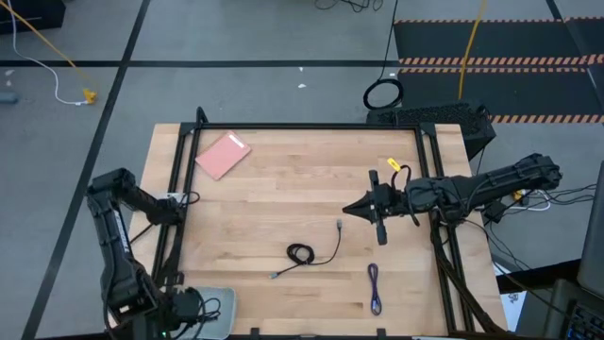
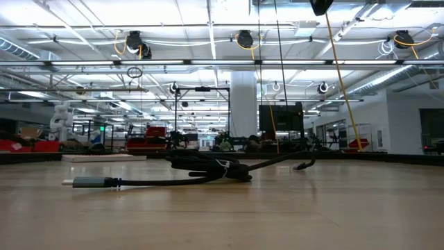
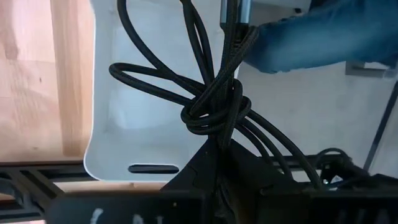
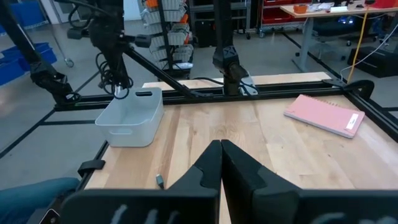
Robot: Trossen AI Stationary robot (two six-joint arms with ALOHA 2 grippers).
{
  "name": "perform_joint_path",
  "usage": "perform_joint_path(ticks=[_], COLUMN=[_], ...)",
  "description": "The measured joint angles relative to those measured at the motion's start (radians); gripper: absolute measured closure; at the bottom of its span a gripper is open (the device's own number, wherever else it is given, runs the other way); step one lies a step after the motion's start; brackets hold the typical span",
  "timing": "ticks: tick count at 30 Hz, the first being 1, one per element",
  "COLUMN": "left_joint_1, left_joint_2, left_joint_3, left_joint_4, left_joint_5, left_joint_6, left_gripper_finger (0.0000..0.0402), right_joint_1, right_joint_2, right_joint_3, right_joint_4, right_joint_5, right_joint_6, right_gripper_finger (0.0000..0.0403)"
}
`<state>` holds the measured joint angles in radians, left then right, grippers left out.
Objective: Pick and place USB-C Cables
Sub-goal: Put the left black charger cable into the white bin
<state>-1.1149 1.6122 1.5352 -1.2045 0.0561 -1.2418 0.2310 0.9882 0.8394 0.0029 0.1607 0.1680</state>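
One black USB-C cable (image 3: 214,106), bundled and knotted, is in my left gripper (image 3: 217,155) over the white bin (image 3: 137,130) at the table's near left corner. The right wrist view shows that gripper (image 4: 111,59) with the cable (image 4: 117,84) dangling above the bin (image 4: 127,118). A second black cable (image 1: 302,253) lies loosely coiled mid-table, and the purple-blue cable (image 1: 375,288) lies nearer the near edge. My right gripper (image 1: 347,210) hovers shut, right of centre, above and beyond the coiled cable, touching nothing. My left gripper is shut on the black cable, pinching several strands of the bundle (image 3: 219,140) just beside its knot. The fingers point down over the bin. The cable is lifted clear, and its loops and one plug end (image 3: 233,12) hang below the fingers above the bin's floor.
A pink flat card (image 1: 224,154) lies at the far left of the table. Black frame rails (image 1: 179,189) run along the left, far and right edges. Blue cloth (image 3: 323,37), perhaps a person's clothing, shows beside the bin. Bare wood lies between the cables and the card.
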Motion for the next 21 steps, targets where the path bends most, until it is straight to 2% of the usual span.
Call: perform_joint_path(ticks=[5,12,21], left_joint_1=[0.006,0.010,0.015], left_joint_2=[0.016,0.060,0.110], left_joint_3=[0.000,0.000,0.000], left_joint_4=[-0.032,-0.052,-0.101], left_joint_5=[-0.029,-0.057,-0.067], left_joint_6=[0.043,0.205,0.289], left_gripper_finger=[0.0376,0.0376,0.0376], right_joint_1=[0.000,0.000,0.000], right_joint_2=[0.000,0.000,0.000], right_joint_3=[0.000,0.000,0.000], right_joint_4=[-0.001,-0.010,-0.023], right_joint_5=[0.000,0.000,0.000], right_joint_6=[-0.001,-0.005,-0.005], right_gripper_finger=[0.0403,0.0403,0.0403])
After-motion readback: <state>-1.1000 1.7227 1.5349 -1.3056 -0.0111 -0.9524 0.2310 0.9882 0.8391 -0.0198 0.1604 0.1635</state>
